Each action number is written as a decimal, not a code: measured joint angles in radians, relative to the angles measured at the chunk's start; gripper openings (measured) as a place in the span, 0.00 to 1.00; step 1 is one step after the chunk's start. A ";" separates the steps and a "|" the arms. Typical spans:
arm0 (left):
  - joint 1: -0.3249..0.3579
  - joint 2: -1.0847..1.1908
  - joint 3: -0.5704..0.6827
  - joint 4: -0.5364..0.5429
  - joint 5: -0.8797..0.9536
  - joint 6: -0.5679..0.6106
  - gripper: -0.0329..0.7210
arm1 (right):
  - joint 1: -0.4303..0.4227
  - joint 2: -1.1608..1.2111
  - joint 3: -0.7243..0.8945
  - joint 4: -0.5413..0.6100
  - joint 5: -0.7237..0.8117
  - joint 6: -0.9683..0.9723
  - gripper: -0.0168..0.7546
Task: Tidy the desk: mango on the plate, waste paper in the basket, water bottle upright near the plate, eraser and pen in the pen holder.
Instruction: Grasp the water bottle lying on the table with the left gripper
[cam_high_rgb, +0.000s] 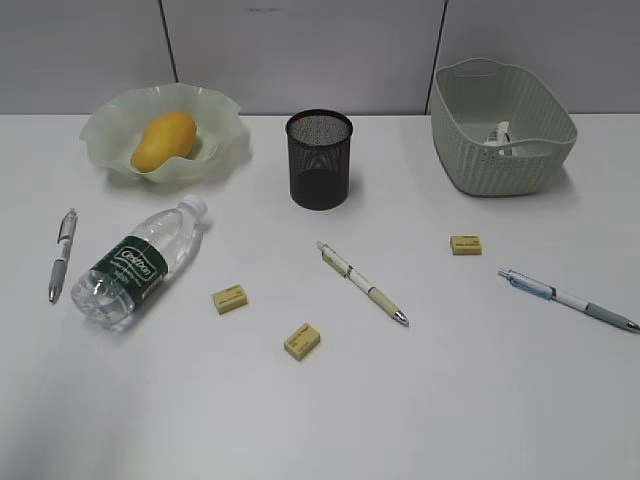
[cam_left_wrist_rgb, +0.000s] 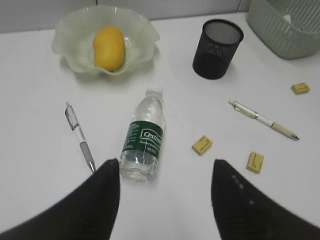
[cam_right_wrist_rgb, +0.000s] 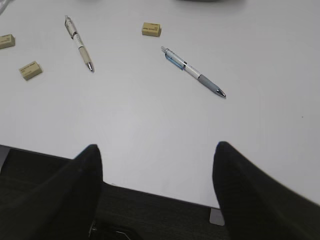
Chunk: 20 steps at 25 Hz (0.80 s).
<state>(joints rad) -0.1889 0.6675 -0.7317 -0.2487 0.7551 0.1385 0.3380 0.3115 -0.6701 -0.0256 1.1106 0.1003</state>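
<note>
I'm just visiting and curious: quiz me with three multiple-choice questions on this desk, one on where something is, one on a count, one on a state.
1. Where is the mango?
A. in the basket
B. on the plate
C. on the bare desk

2. How many yellow erasers lie on the desk?
A. one
B. three
C. five

3. How is the water bottle?
A. upright
B. lying on its side
C. inside the pen holder

Answers: 1 B, it sits in the wavy green dish; 2 B, three small blocks show; 3 B, its cap points sideways.
</note>
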 joint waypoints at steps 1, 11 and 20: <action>0.000 0.067 -0.034 0.000 0.017 0.000 0.63 | 0.000 0.000 0.000 0.000 0.001 0.000 0.73; 0.000 0.599 -0.373 0.004 0.110 0.000 0.63 | 0.000 0.000 0.000 0.001 0.044 0.000 0.73; -0.058 0.889 -0.580 0.072 0.278 0.000 0.64 | 0.000 0.000 0.000 0.001 0.067 0.000 0.73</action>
<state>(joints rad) -0.2472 1.5568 -1.3119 -0.1767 1.0331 0.1385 0.3380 0.3115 -0.6701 -0.0249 1.1781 0.1003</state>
